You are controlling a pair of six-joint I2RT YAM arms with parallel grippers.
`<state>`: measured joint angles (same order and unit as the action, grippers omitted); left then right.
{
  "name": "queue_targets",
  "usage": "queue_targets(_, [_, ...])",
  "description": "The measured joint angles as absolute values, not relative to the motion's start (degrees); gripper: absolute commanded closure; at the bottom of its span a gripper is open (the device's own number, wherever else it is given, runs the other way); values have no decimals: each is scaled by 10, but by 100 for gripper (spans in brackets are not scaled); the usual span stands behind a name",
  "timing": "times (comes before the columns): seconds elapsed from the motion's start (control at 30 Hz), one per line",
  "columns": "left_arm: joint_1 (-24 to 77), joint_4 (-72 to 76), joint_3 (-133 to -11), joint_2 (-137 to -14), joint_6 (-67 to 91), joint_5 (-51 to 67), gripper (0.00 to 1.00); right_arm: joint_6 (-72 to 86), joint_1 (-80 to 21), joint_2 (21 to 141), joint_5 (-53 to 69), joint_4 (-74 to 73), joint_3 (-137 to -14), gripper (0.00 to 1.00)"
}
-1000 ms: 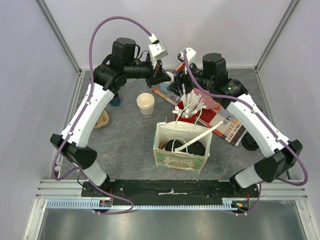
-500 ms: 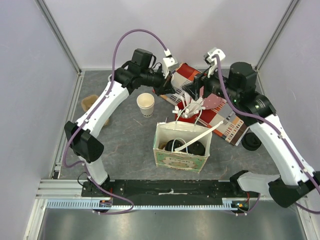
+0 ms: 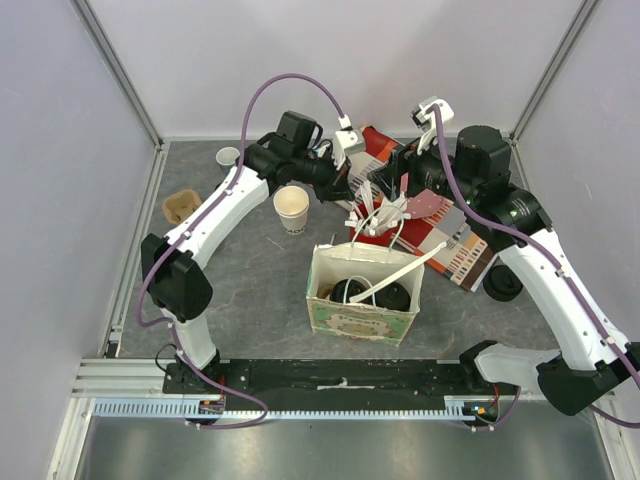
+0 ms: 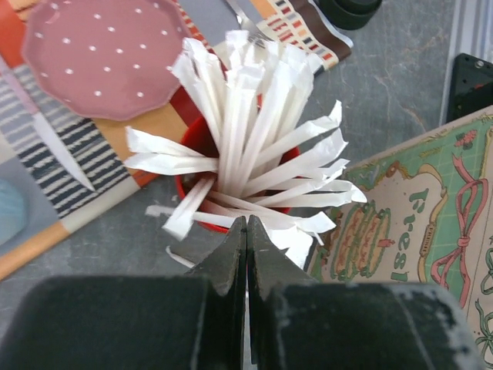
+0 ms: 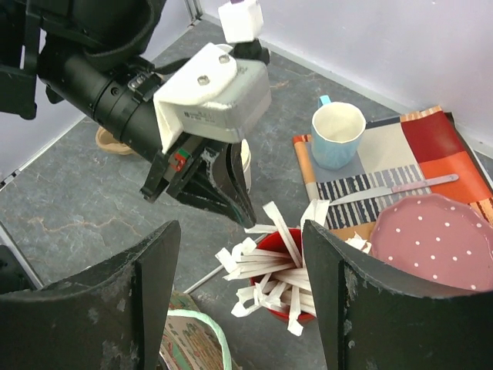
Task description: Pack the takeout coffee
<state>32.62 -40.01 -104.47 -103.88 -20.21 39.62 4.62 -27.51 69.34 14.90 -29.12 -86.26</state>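
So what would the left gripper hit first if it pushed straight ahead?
Most likely the paper-wrapped straws fanned out of the red cup: the shut left gripper points right at them. Depth is unclear, but its tip looks close.

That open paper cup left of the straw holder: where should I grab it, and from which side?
Take the paper cup by its side wall just under the rim, jaws straddling it. It stands upright and lidless, so a gentle wall pinch is probably safest. Come from its near-left side, where nothing stands close; the red straw holder and the left gripper crowd its right.
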Motion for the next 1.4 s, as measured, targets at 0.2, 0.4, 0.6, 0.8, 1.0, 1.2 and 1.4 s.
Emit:
queue_targets(0.2, [325, -374, -1027, -1039, -168, 433, 98, 54, -275, 697, 144, -297, -863, 28])
queue_targets(0.4, [313, -357, -1028, -1039, -161, 436, 98, 60, -275, 697, 138, -300, -863, 27])
queue_targets(0.6, [300, -373, -1068, -1044, -137, 443, 98, 63, -274, 697, 132, -307, -866, 28])
queue_targets(0.8, [256, -385, -1166, -1014, -136, 470, 98, 57, -267, 702, 134, -311, -880, 30])
queue_targets(1.0, [249, -408, -1157, -938, -151, 507, 98, 23, -269, 773, 171, -317, -941, 29])
queue_targets(1.2, [253, -407, -1156, -933, -142, 532, 98, -26, -292, 851, 194, -340, -995, 26])
queue_targets(1.4, [252, -405, -1156, -935, -124, 534, 98, -59, -307, 866, 209, -356, -1018, 30])
